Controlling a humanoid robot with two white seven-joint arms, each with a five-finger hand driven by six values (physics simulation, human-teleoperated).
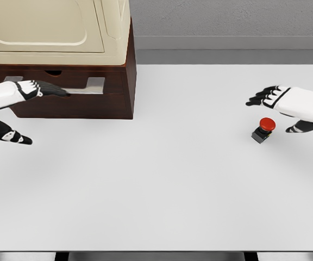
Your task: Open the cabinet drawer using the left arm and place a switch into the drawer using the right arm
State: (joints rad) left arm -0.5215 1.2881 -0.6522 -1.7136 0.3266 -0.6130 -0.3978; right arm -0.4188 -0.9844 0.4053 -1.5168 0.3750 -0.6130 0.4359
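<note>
A dark brown cabinet stands at the table's back left, with a cream appliance on top. Its drawer shows a pale strip and looks shut. My left hand comes in from the left with its black fingers stretched flat against the drawer front, thumb hanging low and apart. A switch with a red button on a black base sits on the white table at the right. My right hand hovers just above and right of it, fingers spread, holding nothing.
The cream appliance covers the cabinet top. The white table stretches wide between cabinet and switch. A grey wall runs behind the table's far edge.
</note>
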